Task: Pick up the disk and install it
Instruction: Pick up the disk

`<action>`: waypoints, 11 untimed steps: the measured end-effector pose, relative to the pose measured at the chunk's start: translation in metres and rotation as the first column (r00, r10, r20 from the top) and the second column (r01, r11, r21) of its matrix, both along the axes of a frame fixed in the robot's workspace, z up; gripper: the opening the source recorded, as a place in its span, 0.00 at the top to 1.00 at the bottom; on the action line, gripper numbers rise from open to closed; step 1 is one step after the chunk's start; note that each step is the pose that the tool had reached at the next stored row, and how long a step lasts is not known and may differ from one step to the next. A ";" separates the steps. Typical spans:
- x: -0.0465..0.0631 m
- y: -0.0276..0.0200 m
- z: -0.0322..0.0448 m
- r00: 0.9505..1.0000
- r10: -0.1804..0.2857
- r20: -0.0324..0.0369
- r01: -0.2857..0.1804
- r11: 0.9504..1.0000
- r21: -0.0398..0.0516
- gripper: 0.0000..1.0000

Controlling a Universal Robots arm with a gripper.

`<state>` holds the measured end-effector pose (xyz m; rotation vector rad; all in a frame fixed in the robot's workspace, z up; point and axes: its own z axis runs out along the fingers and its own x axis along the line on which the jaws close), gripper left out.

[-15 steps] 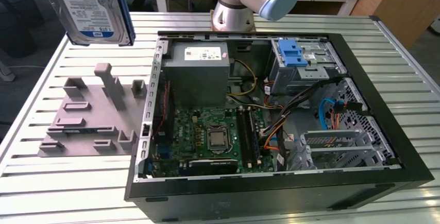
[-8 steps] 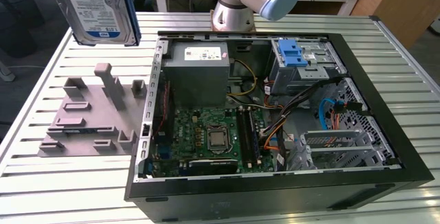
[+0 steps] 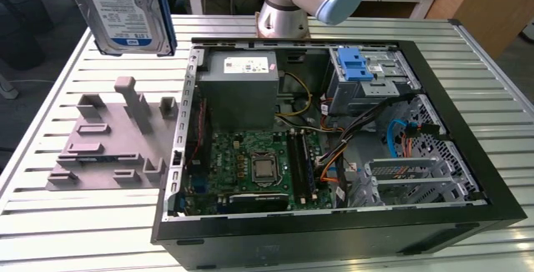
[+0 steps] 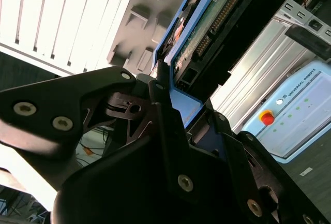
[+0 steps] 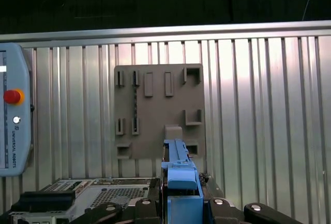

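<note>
The gripper [image 4: 178, 99] clamps the disk [image 3: 125, 12] by its blue bracket, upright at the exterior view's upper left, seemingly to clear the grey holder [image 3: 109, 141].

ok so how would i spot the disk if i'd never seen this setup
Start at the open black computer case on the slatted table. Toward the exterior view's upper left, above the grey fixture plate, the disk hangs in the air. It alone is a flat silver drive with a white-and-blue label; the blue-latched drive cage sits inside the case.
</note>
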<state>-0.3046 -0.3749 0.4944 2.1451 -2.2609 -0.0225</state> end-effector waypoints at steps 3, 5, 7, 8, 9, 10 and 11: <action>0.004 -0.0002 0.0000 1.000 0.000 0.000 0.000 1.000 0.000 0.63; 0.007 -0.0004 -0.0001 1.000 0.000 0.000 0.000 1.000 0.000 0.63; 0.010 -0.0005 0.0000 1.000 0.000 0.000 0.000 1.000 0.000 0.63; 0.012 -0.0006 0.0000 1.000 0.000 0.000 0.000 1.000 0.000 0.63; 0.015 -0.0008 0.0000 1.000 0.000 0.000 0.000 1.000 0.000 0.63; 0.017 -0.0008 0.0000 1.000 0.000 0.000 0.000 1.000 0.000 0.63; 0.019 -0.0010 0.0000 1.000 0.000 0.000 0.000 1.000 0.000 0.63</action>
